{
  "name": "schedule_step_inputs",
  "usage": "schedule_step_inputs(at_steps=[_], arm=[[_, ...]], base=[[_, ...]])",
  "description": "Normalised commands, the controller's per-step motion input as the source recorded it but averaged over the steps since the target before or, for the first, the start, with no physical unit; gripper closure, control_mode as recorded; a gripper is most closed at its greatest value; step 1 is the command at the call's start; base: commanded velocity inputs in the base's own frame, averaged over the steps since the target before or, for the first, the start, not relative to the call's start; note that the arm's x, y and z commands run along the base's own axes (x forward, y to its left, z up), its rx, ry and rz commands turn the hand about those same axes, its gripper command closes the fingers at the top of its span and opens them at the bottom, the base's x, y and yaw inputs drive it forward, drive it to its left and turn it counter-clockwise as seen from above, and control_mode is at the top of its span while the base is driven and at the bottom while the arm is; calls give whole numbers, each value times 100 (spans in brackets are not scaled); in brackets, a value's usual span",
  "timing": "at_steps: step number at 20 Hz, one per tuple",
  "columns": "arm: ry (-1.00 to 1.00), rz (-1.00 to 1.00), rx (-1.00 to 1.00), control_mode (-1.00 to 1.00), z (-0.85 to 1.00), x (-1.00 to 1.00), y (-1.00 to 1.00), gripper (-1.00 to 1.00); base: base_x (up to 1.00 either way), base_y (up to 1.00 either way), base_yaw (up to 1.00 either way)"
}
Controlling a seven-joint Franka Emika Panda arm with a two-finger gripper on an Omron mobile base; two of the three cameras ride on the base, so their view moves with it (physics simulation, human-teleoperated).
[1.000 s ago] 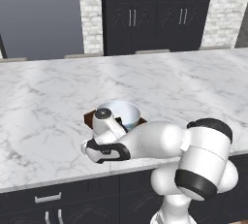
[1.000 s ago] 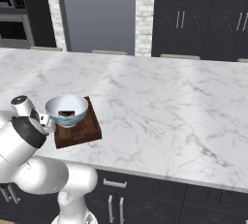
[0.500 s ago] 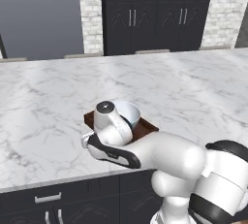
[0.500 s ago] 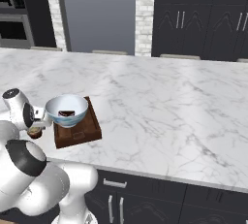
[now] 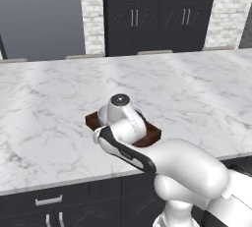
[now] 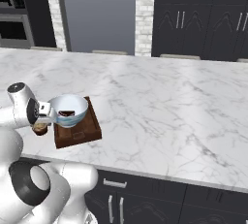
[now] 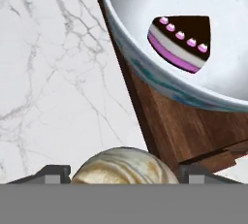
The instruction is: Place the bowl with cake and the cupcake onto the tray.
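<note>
The cupcake (image 7: 121, 166), with a tan swirled top, is held above the marble between the two finger tips of my gripper (image 7: 125, 175), whose jaws are closed on it from either side. From the right base view the cupcake (image 6: 39, 129) hangs above the counter just left of the tray (image 6: 89, 132), under my hand. The pale bowl with cake (image 6: 69, 109) stands on the dark wooden tray; its dark wedge with pink dots (image 7: 181, 41) lies inside. In the left base view my arm covers the bowl, and the tray's corner (image 5: 153, 132) pokes out.
White marble counter (image 6: 164, 106) stretches wide to the right and behind the tray. Its front edge (image 5: 59, 182) runs close below the tray, with dark drawers beneath. Dark cabinets and a brick wall stand at the back.
The arm's elbow has swung round over the counter's front edge and the hand has risen beside the bowl, carrying the cupcake. The jaws are closed on the cupcake; bowl and tray have not moved.
</note>
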Motion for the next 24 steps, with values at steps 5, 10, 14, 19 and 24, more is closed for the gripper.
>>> schedule_step_inputs(at_steps=[5, 10, 14, 19, 24], arm=[[0, 0, 0, -100, 25, -3, -51, 100], [0, 0, 0, -100, 23, 0, -54, 100], [0, 0, 2, -100, 14, 0, -56, 100], [0, 0, 2, -100, 7, 0, -57, 100], [0, 0, 2, -100, 0, 10, -53, 100]], base=[[0, 0, 0], [0, 0, 0], [0, 0, 0], [0, 0, 0], [0, 0, 0]])
